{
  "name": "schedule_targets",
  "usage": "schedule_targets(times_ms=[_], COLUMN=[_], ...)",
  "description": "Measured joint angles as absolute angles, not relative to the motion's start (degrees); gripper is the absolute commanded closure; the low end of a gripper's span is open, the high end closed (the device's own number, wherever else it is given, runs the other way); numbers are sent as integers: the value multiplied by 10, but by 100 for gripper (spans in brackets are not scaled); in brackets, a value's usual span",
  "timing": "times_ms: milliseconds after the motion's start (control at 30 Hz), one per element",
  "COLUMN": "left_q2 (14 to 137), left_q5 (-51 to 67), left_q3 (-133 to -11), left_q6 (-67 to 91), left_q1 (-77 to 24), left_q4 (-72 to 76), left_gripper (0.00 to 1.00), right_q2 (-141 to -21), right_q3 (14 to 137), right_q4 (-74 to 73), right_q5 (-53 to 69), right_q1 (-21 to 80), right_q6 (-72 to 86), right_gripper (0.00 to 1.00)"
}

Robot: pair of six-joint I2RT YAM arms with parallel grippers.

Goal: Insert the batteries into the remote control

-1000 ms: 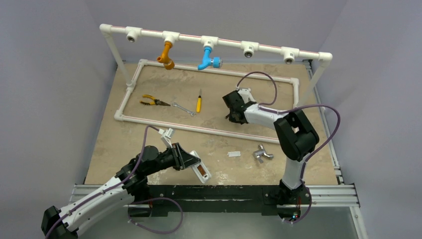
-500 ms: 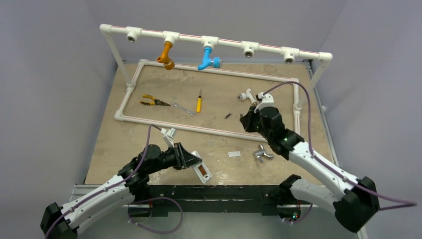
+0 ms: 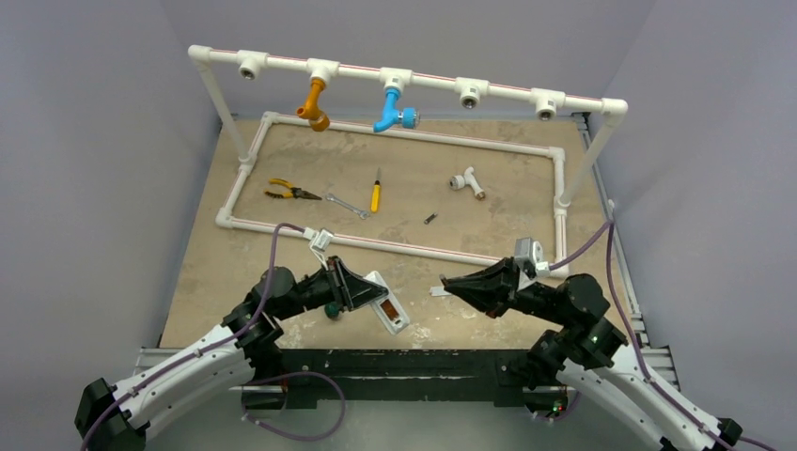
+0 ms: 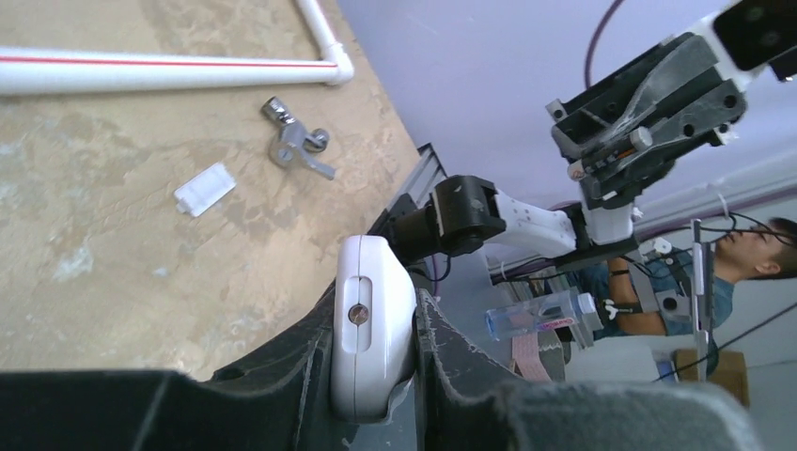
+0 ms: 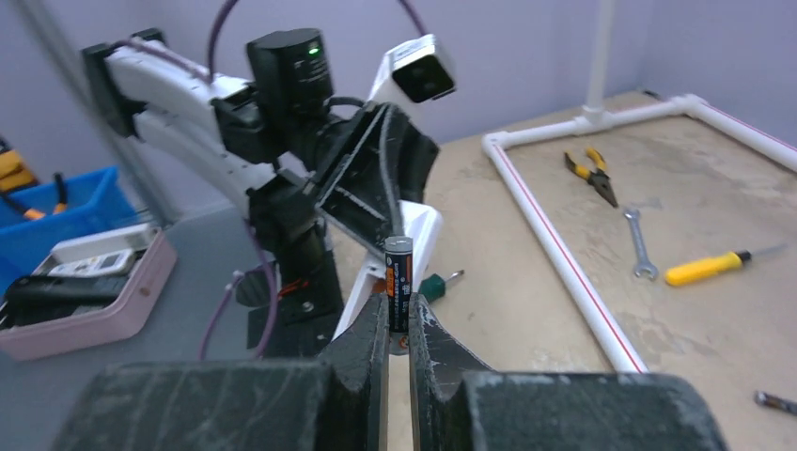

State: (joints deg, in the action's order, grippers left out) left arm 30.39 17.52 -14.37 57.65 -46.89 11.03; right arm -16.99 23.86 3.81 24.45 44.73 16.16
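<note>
Lying near remote (image 4: pixel 371 338): cover (image 4: pixel 204 189), tap fitting (image 4: pixel 296 146)

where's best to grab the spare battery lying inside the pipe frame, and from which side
Grip the spare battery around the middle of its slim body, coming straight down from above. It lies flat on the table, slanted in the top view, so close across its width, not end to end.

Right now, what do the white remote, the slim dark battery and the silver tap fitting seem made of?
The white oblong remote control looks like smooth moulded plastic with a soft sheen. The slim dark cylindrical battery is probably metal under a printed wrap, with a pale cap. The silver tap fitting is likely metal, given its bright glints.
</note>
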Motion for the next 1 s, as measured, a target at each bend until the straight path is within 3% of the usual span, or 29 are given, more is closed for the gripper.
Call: schedule_targets(times_ms=[433,1000], left_q2=[303,291], left_q5=[258,298], left_q3=[-143,-154], left_q6=[513,416], left_q1=[-469,-469], left_q4=[317,333], left_gripper=[100,100], right_q2=[-202,-217], right_q3=[239,246], right_q4=[71,68], right_q5=[406,556], right_q1=[447,448], right_q6=[139,43], right_gripper=[100,100])
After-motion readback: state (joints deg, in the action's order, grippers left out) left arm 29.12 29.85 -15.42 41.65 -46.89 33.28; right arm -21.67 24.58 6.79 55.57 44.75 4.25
